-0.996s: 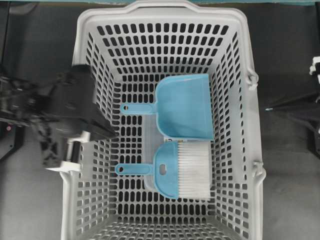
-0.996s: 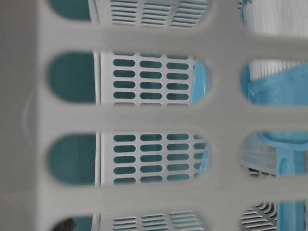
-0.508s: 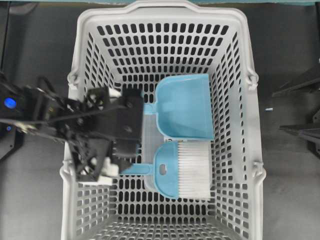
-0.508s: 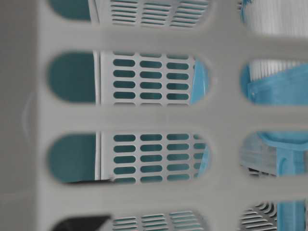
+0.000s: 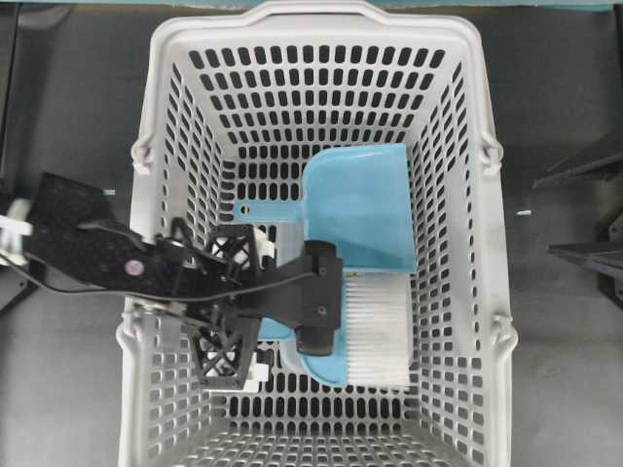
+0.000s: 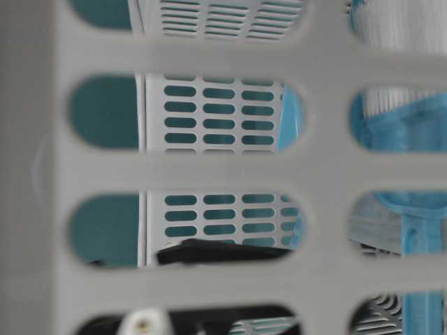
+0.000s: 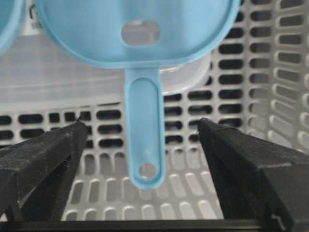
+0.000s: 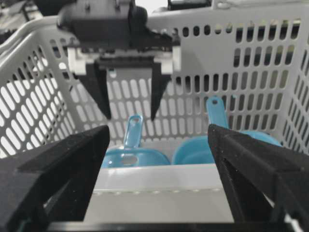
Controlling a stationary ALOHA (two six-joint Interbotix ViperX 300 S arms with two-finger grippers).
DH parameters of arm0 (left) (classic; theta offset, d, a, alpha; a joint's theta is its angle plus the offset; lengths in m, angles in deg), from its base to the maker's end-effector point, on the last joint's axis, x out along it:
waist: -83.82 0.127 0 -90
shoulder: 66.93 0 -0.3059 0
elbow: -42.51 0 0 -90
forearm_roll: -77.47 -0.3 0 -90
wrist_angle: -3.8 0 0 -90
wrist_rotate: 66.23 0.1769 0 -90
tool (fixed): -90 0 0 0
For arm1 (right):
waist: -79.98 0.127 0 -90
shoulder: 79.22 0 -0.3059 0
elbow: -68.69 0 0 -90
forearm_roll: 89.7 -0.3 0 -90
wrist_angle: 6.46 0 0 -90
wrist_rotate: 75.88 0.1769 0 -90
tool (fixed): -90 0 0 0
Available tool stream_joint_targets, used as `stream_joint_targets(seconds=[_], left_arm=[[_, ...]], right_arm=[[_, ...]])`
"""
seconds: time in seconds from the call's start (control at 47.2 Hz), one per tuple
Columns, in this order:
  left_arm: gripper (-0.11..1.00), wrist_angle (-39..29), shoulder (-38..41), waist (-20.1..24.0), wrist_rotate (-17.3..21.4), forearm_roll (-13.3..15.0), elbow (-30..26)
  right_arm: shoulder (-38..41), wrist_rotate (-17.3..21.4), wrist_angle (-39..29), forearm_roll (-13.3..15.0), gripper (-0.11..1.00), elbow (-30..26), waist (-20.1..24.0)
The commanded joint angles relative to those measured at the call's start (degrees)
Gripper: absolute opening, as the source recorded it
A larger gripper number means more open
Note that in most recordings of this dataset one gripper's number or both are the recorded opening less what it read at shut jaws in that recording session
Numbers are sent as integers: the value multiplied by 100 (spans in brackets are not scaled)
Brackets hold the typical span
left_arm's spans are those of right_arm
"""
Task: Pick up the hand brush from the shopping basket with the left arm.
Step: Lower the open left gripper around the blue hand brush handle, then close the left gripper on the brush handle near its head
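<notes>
The light-blue hand brush (image 5: 370, 331) lies flat in the grey shopping basket (image 5: 321, 17), with its white bristles to the right and its handle to the left. My left gripper (image 5: 243, 302) hangs inside the basket over the handle. In the left wrist view the gripper (image 7: 143, 130) is open and the handle (image 7: 145, 135) runs between its fingers (image 7: 48, 159), untouched. The right wrist view shows the same from across the basket: the left gripper (image 8: 129, 116) is open just above the handle (image 8: 133, 130). My right gripper (image 8: 159, 140) is open and empty outside the basket.
The matching dustpan (image 5: 360, 209) lies just behind the brush and touches it. Both rest on a translucent flat box (image 5: 289, 248) on the basket floor. The basket walls (image 8: 231, 58) rise high on every side. My right gripper (image 5: 540, 216) sits beyond the right rim.
My left arm has moved further right over the basket rim and down inside. Its gripper went from above the left rim to over the brush handle. The brush and dustpan have not moved.
</notes>
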Motion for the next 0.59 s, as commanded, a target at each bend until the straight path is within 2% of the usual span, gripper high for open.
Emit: stream_joint_targets(seconds=[0.0, 0.572], left_arm=[[90, 18, 62, -26, -35, -9, -88], [90, 220, 659, -26, -53, -9, 202]], right_arm=[[53, 9, 53, -18, 78, -44, 53], [53, 18, 62, -18, 78, 44, 88]])
